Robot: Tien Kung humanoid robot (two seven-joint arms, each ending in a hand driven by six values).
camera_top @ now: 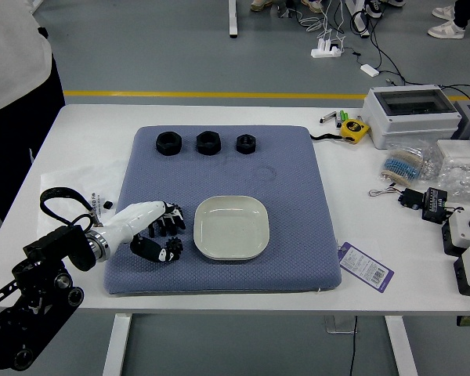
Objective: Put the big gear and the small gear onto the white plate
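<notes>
1. Neither gear sits on the white plate (pixel 232 228) yet, so both placements look left to do.
2. A small dark toothed gear (pixel 174 246) is at the left hand (pixel 172 236), left of the plate; from here I can't tell whether it's gripped. I can't make out the big gear.
3. The plate is smooth, glossy, roundly squarish; the blue-grey mat (pixel 298 211) looks finely textured.
4. Three chunky black hexagonal nuts (pixel 208 142) line its far side.
</notes>
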